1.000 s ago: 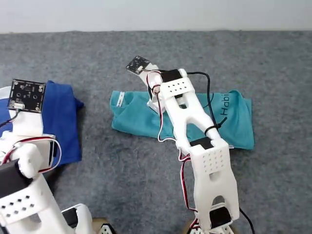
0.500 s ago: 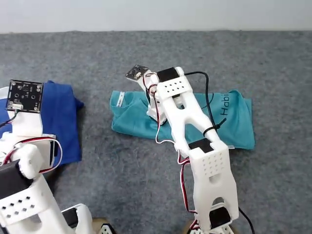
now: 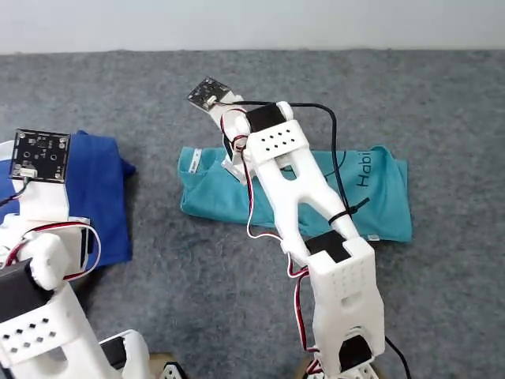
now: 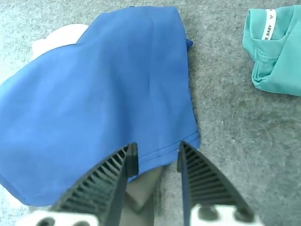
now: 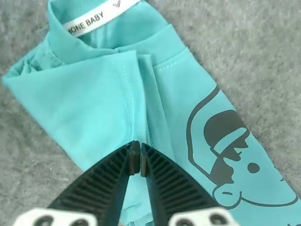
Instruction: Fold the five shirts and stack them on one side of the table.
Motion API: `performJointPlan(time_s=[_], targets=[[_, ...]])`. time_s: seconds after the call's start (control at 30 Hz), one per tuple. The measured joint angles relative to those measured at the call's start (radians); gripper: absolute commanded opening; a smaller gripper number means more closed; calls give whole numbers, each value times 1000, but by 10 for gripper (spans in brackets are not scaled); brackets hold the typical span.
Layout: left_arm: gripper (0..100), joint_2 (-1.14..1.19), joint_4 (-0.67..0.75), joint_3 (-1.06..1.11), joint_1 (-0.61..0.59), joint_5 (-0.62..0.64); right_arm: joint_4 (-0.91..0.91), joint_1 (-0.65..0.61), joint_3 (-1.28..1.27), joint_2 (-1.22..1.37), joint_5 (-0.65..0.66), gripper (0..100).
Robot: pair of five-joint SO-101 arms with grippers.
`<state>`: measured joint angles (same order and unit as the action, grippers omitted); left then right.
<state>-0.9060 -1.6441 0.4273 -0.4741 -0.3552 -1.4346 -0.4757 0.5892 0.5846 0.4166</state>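
Two shirts lie on the table [image 3: 410, 95], whose top is a grey, carpet-like felt. In the high view the teal shirt [image 3: 379, 197] sits mid-table, folded into a long, soft band with dark print at one end. The white plastic right arm [image 3: 292, 181] stretches over it toward its collar end. The blue shirt [image 3: 102, 197] lies well apart at the table's left side, and the left arm [image 3: 39, 237] is above it.

In the left wrist view, the left gripper [image 4: 155, 149] has its ribbed black fingers spread, high above the stitched hem of the smooth, gently creased blue shirt. A bit of white cloth [image 4: 56, 40] peeks from under the shirt's far edge.

In the right wrist view, the right gripper [image 5: 136, 157] has its ribbed fingers pressed together. Their tips are at a stitched fold running down the teal shirt, beside the dark cartoon print. Whether they pinch any fabric cannot be told. The collar band with its white label lies beyond.
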Motion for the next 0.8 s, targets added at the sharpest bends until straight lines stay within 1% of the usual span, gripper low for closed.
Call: performJointPlan(time_s=[0.1, 0.2, 0.23, 0.37, 0.43, 0.5, 0.57, 0.7, 0.73, 0.8], targets=[[145, 0, 0, 0, 2, 0, 14, -25, 0, 0, 0, 12], [145, 0, 0, 0, 0, 0, 49, -20, 0, 0, 0, 29], [145, 0, 0, 0, 0, 0, 52, -14, 0, 5, 0, 56], [145, 0, 0, 0, 2, 0, 35, 21, 0, 6, 0, 222], [145, 0, 0, 0, 2, 0, 12, 49, 0, 6, 0, 240], [145, 0, 0, 0, 0, 0, -8, 71, 0, 6, 0, 214], [145, 0, 0, 0, 0, 0, -17, 71, 0, 6, -2, 164], [145, 0, 0, 0, 2, 0, -18, 14, 0, 6, -2, 22], [145, 0, 0, 0, 0, 0, -15, -9, 0, 6, -2, 3], [145, 0, 0, 0, 0, 0, 11, -48, 0, 34, -2, 25]])
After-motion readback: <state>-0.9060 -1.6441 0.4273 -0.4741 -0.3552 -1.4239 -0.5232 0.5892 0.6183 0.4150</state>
